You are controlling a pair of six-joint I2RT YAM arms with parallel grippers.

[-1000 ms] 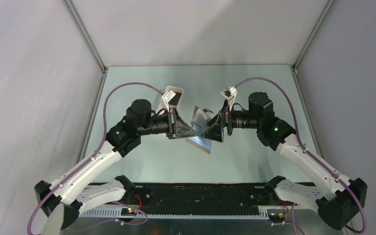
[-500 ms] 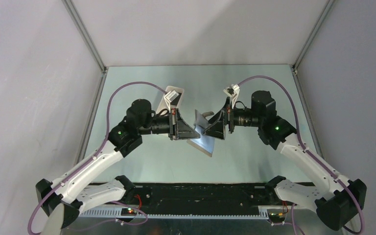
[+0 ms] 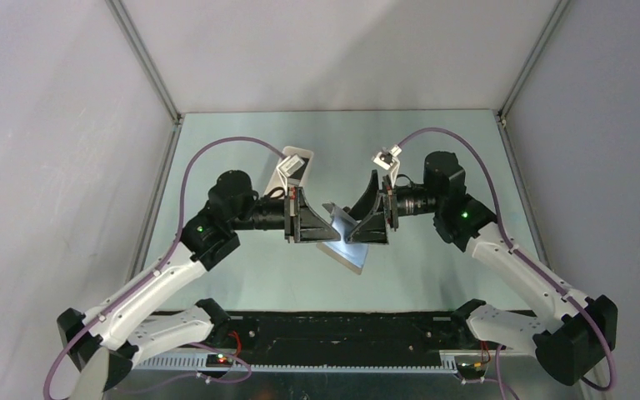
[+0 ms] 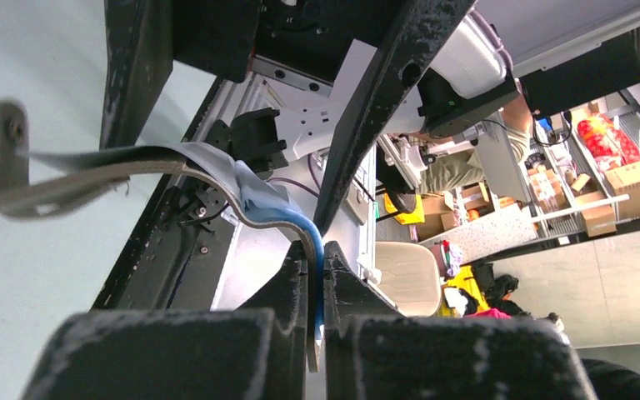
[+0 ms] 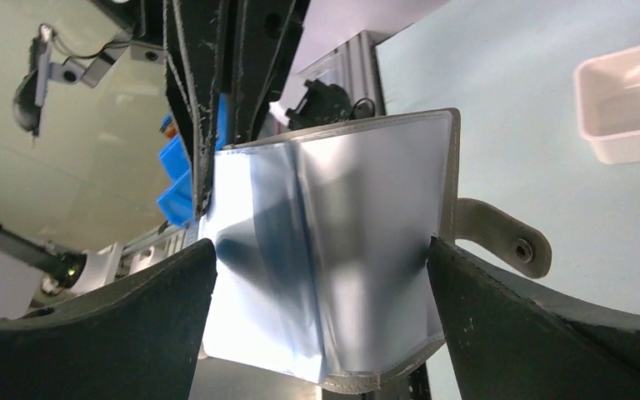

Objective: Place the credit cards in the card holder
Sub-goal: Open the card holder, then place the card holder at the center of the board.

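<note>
Card holder [image 5: 358, 208]: 1 seen, folded open, hanging over the middle of the table [image 3: 242, 267] between the two arms; its lower edge is clear of the surface. Left gripper [image 4: 316, 287]: fingers clenched on one edge of the holder, at the light blue lining. Right gripper [image 5: 318, 250]: jaws spread wide, one finger [image 5: 542, 325] on each side of the open holder, nothing grasped; contact w/ its edges not determinable. Handling, judged: light, soft, floppy; the grey cover bows and the free flap w/ closing tab [image 5: 500, 237] sticks out unsupported, so it prob. needs holding at two points; inner sleeves look glossy, likely slippery; best hold is the stitched outer border, not the sleeve faces, leaving pocket mouths free. Credit cards: 0 in view on any cam; expected thin, stiff, awkward to pinch when flat, so take by an edge. Also 1 white tray [image 5: 633, 146] on the table beyond the holder.
</note>
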